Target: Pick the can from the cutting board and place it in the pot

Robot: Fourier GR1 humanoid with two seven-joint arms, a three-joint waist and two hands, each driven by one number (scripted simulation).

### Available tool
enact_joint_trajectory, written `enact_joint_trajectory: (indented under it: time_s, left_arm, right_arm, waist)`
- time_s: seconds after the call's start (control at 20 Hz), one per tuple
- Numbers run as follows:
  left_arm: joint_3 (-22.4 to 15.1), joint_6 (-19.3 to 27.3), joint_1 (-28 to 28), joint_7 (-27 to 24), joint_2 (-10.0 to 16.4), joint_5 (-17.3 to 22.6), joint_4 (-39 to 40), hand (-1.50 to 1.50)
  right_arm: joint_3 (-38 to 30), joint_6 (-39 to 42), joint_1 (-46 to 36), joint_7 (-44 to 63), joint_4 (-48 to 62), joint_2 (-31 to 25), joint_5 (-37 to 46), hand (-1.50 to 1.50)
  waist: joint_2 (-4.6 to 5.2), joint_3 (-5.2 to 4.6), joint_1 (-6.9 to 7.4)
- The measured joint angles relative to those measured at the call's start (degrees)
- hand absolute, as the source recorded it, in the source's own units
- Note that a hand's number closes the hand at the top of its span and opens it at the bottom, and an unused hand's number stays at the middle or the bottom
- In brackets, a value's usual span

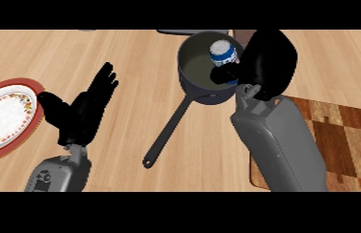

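We look steeply down on a counter [127, 60] of pale wood, its boards and fine grain running from near to far. The light falls evenly across it. At the left edge we see a white plate [13, 113] with a red rim, cut off by the view's border.

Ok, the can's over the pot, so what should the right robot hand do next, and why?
Probably lower slightly and let go: the right robot hand is curled round the can, which stands upright within the pot, so releasing should leave it inside.
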Motion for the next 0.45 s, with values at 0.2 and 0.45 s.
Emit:
enact_joint_trajectory:
  time_s: [0.2,0.45]
  left_arm:
    - [-0.15,-0.12,0.63,-0.4,-0.24,0.05,0.15,0.0]
    - [0.49,0.47,1.16,-0.25,-0.05,-0.16,-0.06,0.0]
  right_arm:
    - [-0.23,-6.1,-0.68,-1.44,-1.05,0.06,2.81,-1.5]
    - [-1.2,-12.29,-1.03,-2.35,-4.63,0.17,10.57,-1.5]
  waist:
    - [-0.17,-0.02,-0.36]
    - [-0.6,-0.04,-1.63]
